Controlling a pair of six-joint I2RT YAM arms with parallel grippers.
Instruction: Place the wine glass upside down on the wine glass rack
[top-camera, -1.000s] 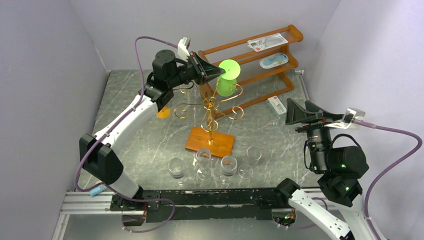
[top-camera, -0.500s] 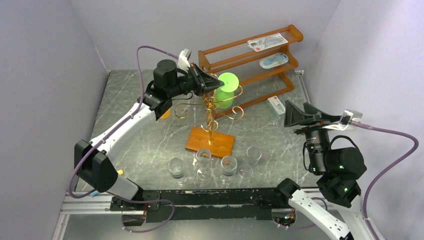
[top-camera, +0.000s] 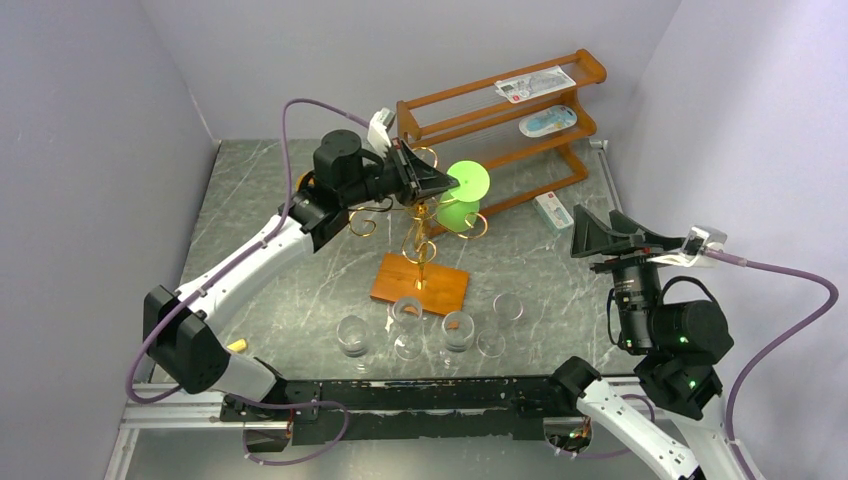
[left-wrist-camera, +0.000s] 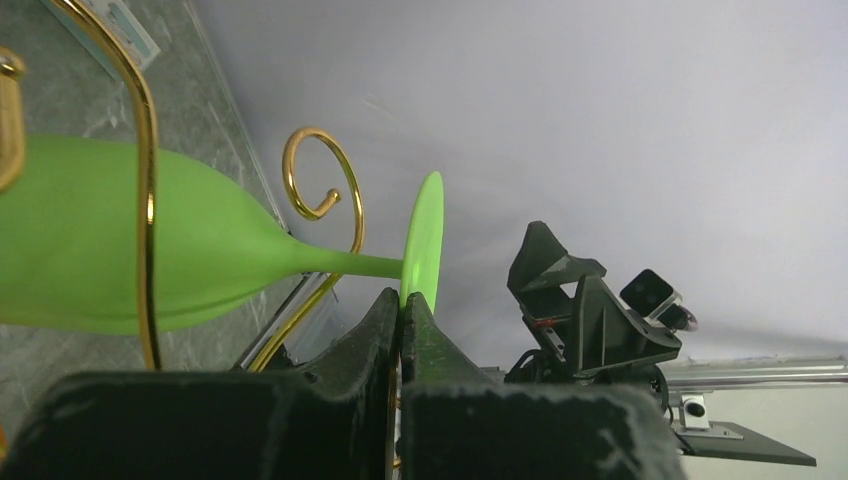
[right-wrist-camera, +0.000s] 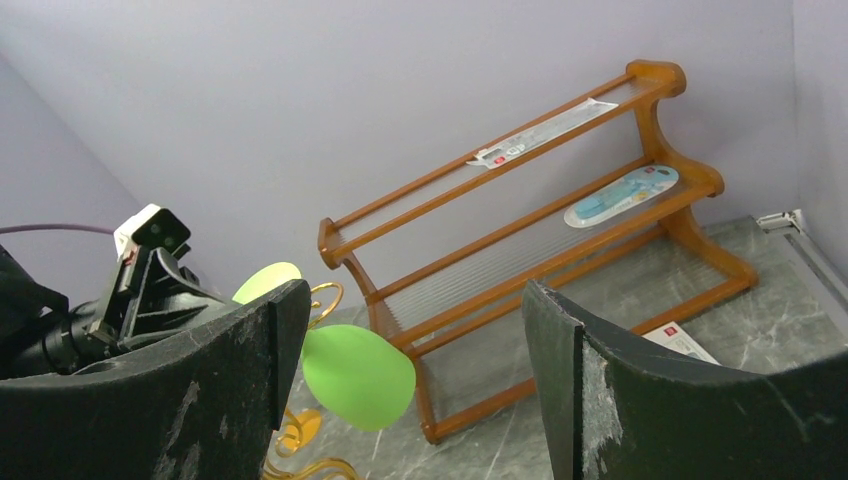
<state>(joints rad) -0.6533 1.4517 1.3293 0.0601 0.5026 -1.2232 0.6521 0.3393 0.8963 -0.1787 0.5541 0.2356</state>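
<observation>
One wine glass (top-camera: 457, 212) in left hand (top-camera: 451, 185), among rack (top-camera: 420, 284) scrolls

White arms (top-camera: 250, 255) — black joints, purple cables (top-camera: 775, 263)

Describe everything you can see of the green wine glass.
The green wine glass looks like opaque, matte lime plastic or silicone, with a rounded bowl, a thin stem and a flat round foot. It is held in the air, inverted and tilted with the foot uppermost, among the gold curls of the wine glass rack. The left gripper is shut on the foot's rim. One rack wire crosses the bowl and a curl lies by the stem; contact cannot be told.
</observation>
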